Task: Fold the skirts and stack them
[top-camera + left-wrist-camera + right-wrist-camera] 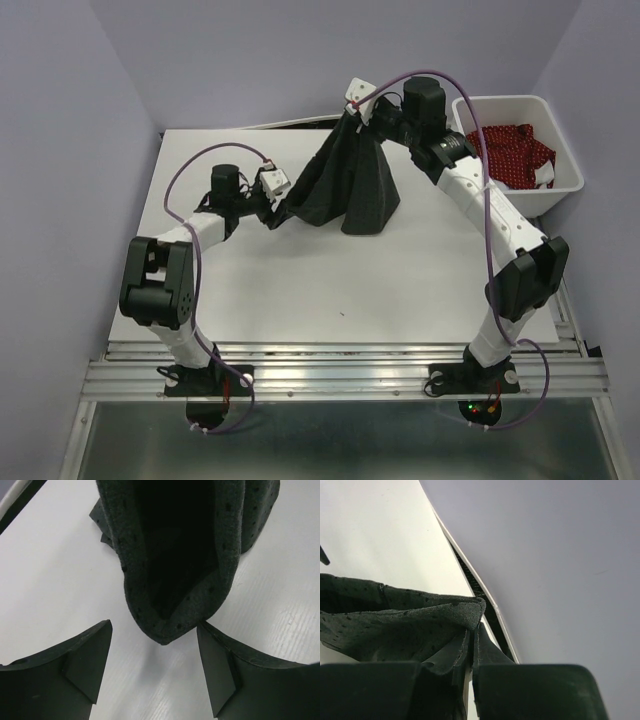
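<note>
The dark charcoal skirt (350, 185) hangs in a tent shape over the far middle of the table. My right gripper (358, 108) is shut on its top edge and holds it up; the pinched hem shows in the right wrist view (445, 615). My left gripper (278, 200) is open at the skirt's lower left corner. In the left wrist view that corner (175, 580) hangs just beyond and between the open fingers (85, 660), touching neither pad. The red dotted skirt (510, 152) lies in the white bin (560, 125). The white skirt is out of view.
The white bin stands at the far right of the table, close to my right arm. The table's back edge and the wall (560, 555) are just behind the right gripper. White tabletop (330, 290) lies in front of the skirt.
</note>
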Robot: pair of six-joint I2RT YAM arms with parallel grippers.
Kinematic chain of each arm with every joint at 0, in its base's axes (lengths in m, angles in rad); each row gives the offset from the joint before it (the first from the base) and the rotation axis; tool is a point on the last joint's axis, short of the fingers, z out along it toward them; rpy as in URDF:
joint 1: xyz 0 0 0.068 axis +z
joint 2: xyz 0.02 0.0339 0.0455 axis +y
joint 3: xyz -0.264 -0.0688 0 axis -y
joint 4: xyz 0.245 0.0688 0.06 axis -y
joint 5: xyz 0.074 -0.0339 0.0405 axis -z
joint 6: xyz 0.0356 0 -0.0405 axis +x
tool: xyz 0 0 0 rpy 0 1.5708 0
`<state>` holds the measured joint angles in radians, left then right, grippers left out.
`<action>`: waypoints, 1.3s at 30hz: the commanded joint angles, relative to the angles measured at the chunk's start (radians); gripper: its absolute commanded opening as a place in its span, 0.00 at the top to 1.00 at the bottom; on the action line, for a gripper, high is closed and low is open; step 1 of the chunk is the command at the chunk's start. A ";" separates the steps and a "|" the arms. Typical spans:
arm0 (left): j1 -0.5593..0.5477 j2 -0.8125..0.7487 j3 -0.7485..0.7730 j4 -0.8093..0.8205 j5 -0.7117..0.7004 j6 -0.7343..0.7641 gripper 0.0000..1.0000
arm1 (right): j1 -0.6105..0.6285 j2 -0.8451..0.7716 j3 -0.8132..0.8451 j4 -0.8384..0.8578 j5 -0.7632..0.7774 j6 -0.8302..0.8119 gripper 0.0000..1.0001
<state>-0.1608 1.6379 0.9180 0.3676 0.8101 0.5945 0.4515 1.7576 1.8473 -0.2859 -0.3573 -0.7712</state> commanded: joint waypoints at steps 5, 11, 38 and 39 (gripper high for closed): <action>0.012 0.010 0.143 -0.344 0.102 0.299 0.21 | -0.005 -0.060 0.016 0.071 0.027 -0.034 0.99; 0.024 0.023 0.185 -0.449 0.101 0.403 0.20 | -0.005 -0.047 0.046 0.073 0.009 -0.028 0.99; 0.144 -0.028 0.298 -0.157 0.002 -0.084 1.00 | -0.103 -0.090 0.004 0.074 0.083 0.032 0.99; 0.152 -0.048 0.326 -0.188 -0.014 -0.059 1.00 | -0.112 -0.096 -0.003 0.076 0.084 0.045 0.99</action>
<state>-0.0513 1.7435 1.1599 0.1658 0.8368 0.5903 0.3969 1.7531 1.8477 -0.2901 -0.3195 -0.7757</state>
